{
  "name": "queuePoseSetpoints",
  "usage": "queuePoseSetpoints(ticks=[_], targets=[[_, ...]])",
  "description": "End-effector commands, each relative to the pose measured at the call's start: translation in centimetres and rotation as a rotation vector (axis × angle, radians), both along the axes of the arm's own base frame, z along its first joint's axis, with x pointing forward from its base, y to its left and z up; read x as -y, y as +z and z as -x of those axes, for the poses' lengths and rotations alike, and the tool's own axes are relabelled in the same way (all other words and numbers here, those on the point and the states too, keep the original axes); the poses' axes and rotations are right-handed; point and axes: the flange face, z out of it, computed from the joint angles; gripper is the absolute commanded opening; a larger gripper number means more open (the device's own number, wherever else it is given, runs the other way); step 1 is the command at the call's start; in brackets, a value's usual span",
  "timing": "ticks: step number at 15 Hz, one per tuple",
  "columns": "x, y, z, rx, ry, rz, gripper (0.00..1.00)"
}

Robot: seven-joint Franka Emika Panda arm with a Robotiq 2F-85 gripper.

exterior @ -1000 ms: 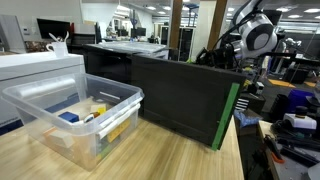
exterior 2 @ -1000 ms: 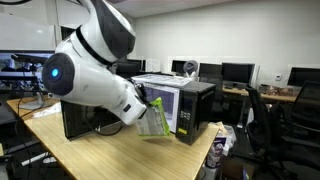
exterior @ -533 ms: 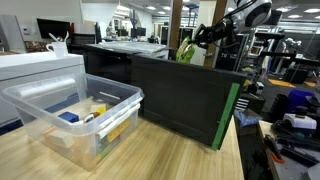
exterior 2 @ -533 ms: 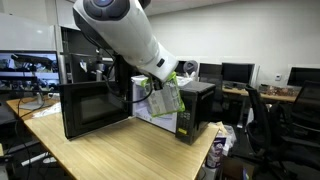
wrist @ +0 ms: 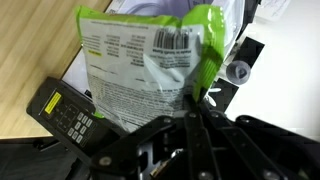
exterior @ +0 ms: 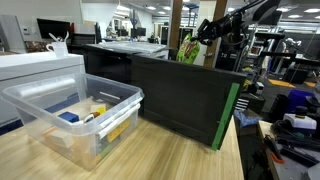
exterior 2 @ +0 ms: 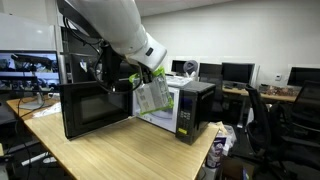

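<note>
The gripper (exterior 2: pixel 148 76) is clamped on the top edge of a green-and-white bag (exterior 2: pixel 152 98). The bag hangs above the worktop (exterior 2: pixel 120 152), before the open microwave (exterior 2: pixel 192 108). Pinched so thinly, the limp bag could slip free or snag the door (exterior 2: pixel 95 110).

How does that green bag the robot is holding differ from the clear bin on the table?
The green bag hangs in the air, pinched in the gripper; the clear bin rests on the wooden table. The bag is soft, crinkled and printed with a barcode; the bin is a rigid, open-topped box with small items inside. Both look like plastic.
</note>
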Motion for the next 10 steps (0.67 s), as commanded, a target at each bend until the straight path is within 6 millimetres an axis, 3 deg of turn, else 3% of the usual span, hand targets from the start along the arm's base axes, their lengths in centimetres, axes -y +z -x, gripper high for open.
queuePoseSetpoints(ticks=[1,6,10], targets=[[-1.7,-0.7,1.5,0.008,0.014,-0.064,0.01],[-1.0,-3.3,1.3,0.108,0.041,-0.231,0.01],[-0.3,-7.1,1.1,0.152,0.05,-0.361,0.01]])
